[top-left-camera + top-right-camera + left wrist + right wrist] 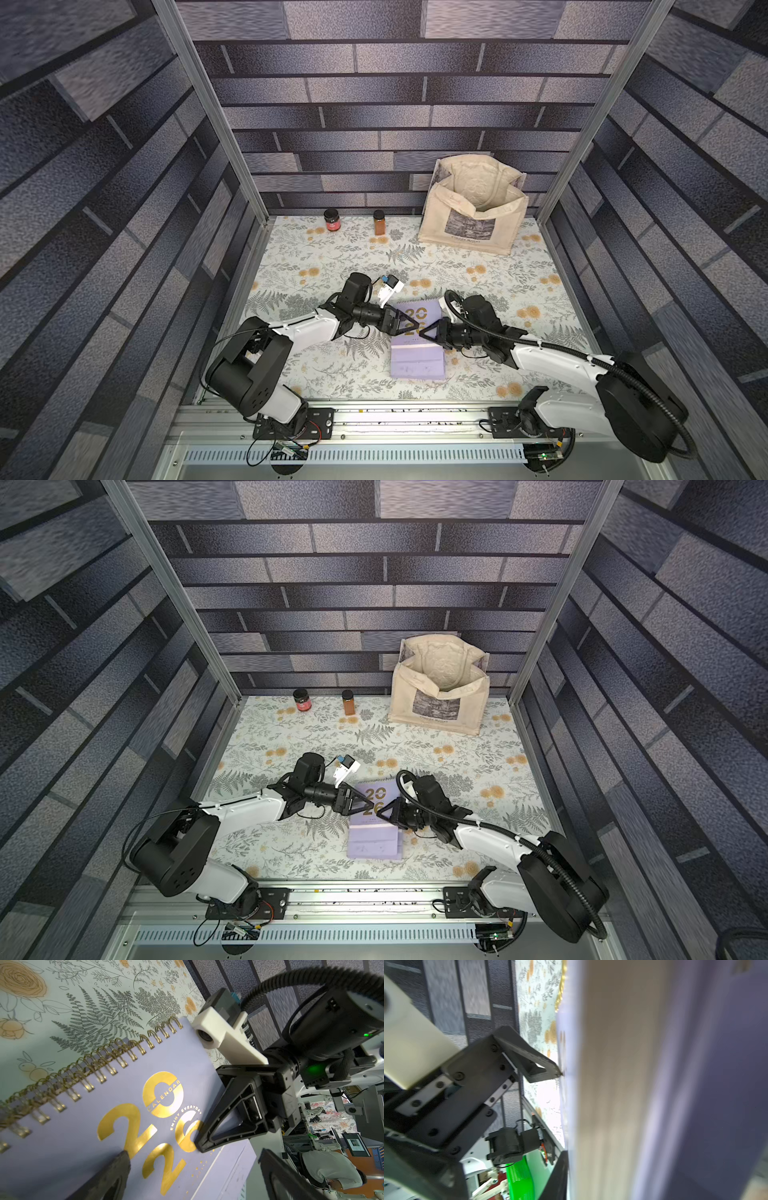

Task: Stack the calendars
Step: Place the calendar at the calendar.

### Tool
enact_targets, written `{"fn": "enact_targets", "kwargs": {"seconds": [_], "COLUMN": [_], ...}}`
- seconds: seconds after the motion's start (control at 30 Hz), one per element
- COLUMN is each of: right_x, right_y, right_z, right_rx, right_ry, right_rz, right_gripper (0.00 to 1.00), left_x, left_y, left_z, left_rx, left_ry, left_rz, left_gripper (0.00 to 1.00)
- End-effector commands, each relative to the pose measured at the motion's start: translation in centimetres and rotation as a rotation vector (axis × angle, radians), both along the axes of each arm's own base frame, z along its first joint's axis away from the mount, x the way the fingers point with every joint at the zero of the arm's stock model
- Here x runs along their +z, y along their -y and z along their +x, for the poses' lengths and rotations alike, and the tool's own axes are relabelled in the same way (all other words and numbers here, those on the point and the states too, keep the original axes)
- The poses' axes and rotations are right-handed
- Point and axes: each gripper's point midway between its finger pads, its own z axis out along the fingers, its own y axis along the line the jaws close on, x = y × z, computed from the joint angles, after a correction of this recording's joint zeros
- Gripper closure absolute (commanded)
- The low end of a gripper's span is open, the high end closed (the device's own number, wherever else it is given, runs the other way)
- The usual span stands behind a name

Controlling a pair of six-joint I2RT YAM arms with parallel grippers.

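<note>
While our left hand (410,325) hangs spread wide over the gold "2026" of the lilac calendar (83,1136), our right hand (424,332) touches that cover from 3 o'clock; whether it clamps we cannot tell. We count one stack of calendars (417,361) just 6 o'clock of centre, its layers uncountable, two jars (331,219) (378,222) between 11 and 12 o'clock, one tote bag (473,212) at 1 o'clock. Our counter (332,266) is floral; brick-patterned walls (374,116) surround it.
</note>
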Motion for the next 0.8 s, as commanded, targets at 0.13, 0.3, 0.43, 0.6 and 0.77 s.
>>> {"fn": "enact_targets", "kwargs": {"seconds": [0.13,0.3,0.43,0.6,0.77], "right_x": [-2.4,-2.3,-2.3,-2.1,-2.3], "right_y": [2.0,2.0,2.3,2.9,3.7], "right_z": [-1.2,-1.1,-1.0,-0.9,-1.1], "right_rx": [-0.018,-0.020,-0.020,-0.017,-0.023], "right_ry": [-0.047,-0.045,-0.043,-0.040,-0.052], "right_rz": [-0.132,-0.139,-0.166,-0.221,-0.284], "right_gripper": [0.53,0.45,0.38,0.26,0.00], "left_x": [-1.0,-1.3,-1.5,-2.0,-2.6], "left_y": [0.4,0.5,0.4,0.4,0.3], "left_z": [0.6,0.8,0.7,0.7,1.3], "left_rx": [0.012,0.019,0.021,0.022,0.056], "left_ry": [-0.014,-0.020,-0.028,-0.040,-0.036], "left_rz": [0.022,0.027,0.034,0.042,0.066], "left_gripper": [0.00,0.00,0.00,0.00,0.00]}}
